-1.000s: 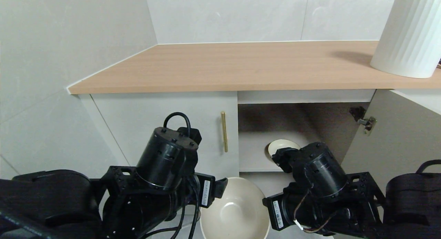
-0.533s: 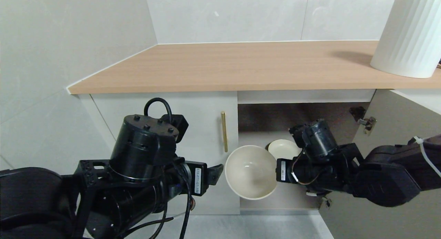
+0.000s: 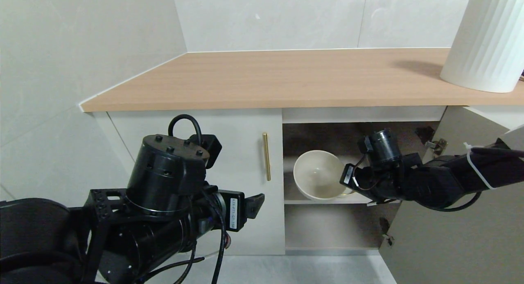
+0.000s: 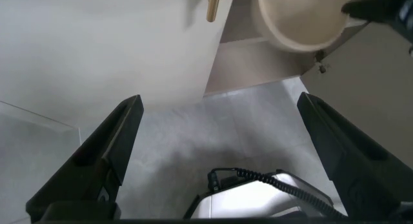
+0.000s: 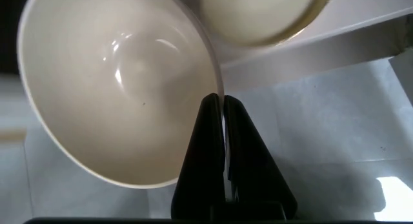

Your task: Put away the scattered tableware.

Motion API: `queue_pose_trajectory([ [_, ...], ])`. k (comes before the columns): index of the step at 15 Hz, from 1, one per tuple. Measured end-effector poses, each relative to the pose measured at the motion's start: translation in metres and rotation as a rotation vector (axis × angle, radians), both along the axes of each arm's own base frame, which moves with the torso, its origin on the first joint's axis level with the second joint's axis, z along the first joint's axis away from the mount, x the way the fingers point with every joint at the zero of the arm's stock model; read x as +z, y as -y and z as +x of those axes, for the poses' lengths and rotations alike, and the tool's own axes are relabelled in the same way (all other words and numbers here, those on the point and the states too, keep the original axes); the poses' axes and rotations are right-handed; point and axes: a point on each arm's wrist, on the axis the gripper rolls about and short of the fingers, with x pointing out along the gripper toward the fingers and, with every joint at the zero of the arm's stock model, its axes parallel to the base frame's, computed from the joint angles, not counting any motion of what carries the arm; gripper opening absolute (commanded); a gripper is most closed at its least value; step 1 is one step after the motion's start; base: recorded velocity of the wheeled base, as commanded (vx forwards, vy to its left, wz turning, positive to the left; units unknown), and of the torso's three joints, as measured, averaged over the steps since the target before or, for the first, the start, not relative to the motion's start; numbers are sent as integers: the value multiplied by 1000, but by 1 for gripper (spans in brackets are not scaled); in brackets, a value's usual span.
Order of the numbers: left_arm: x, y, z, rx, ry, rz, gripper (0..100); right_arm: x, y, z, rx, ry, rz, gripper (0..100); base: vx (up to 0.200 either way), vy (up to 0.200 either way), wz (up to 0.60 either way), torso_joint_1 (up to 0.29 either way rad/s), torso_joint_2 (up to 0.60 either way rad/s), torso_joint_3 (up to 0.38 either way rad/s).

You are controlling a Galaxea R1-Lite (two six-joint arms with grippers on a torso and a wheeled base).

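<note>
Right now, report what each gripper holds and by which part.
The right gripper pinches the large cream ceramic bowl by its rim. The left gripper is open, holding nothing.

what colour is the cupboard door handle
Gold: the slim metal bar handle, clearest in the head view.

Access is limited to the cabinet opening [image 3: 356, 136]. It is bounded at 9 o'clock by the closed door [image 3: 196, 128] with its brass handle [image 3: 266, 156], at 12 o'clock by the countertop [image 3: 286, 77], and at 3 o'clock by the open door [image 3: 470, 235] and hinge [image 3: 436, 145]. The upper compartment's mouth is largely blocked by the bowl [image 3: 318, 174], pinched at its rim by the right gripper [image 5: 223, 121], whose arm crosses in from 3 o'clock. A small dish [image 5: 258, 14] is noted on the shelf [image 3: 360, 199] just behind the bowl. A gap is seen above the bowl toward 12 o'clock. Passage is offered by the lower compartment [image 3: 331, 226], at 6 o'clock of the shelf.
</note>
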Motion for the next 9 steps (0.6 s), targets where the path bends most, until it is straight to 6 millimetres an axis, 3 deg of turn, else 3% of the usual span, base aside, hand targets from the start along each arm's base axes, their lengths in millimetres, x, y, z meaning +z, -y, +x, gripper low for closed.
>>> queue_pose_trajectory([
  [9,0,0,0,-1,-1,0,100,-22,34,46,-166,20,68,0,0,0,0,0,0,0],
])
